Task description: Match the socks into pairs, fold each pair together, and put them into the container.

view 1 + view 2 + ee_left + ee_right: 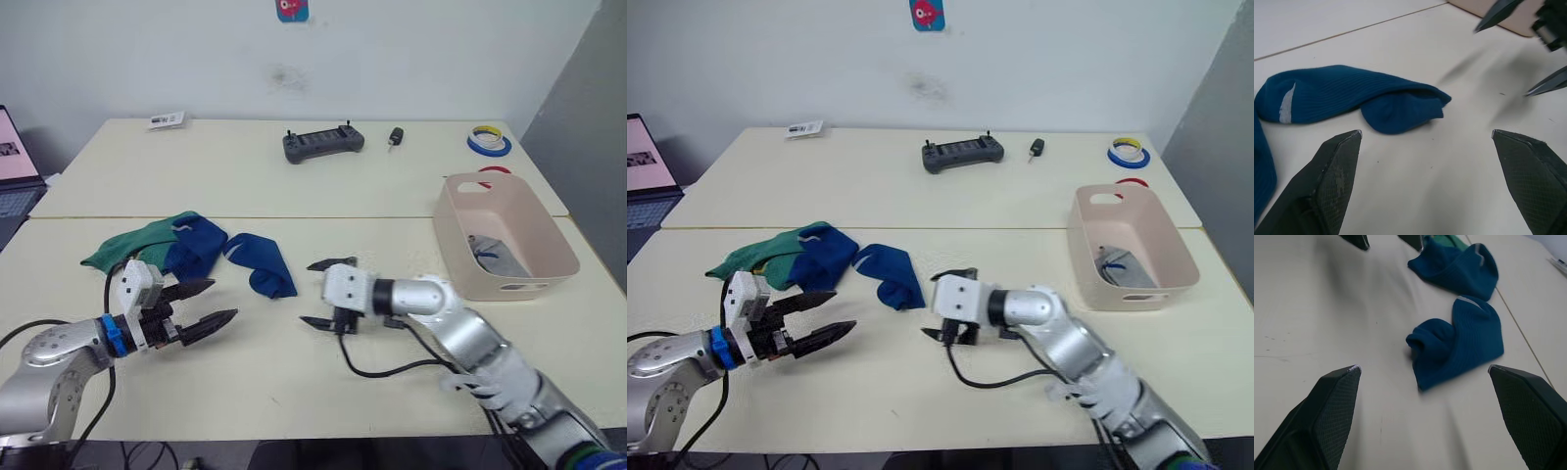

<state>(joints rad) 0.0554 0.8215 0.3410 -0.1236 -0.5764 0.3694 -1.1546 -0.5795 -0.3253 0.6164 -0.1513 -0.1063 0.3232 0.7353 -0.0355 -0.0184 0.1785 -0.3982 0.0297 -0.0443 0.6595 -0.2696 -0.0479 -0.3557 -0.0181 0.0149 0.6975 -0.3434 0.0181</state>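
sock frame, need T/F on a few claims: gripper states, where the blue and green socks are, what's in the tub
1. Both grippers, left and right, have open jaws holding nothing. True.
2. The pale pink rectangular plastic tub holds the royal blue socks. False: it holds light grey fabric with blue trim; both blue socks are on the table.
3. One royal blue ankle sock lies alone on the cream table, between the two grippers. True.
4. The green socks lie beside the tub. False: they lie in a heap at the robot's left, partly under the other royal blue sock.
5. The dark grey handheld controller sits inside the tub. False: it lies on the far table.
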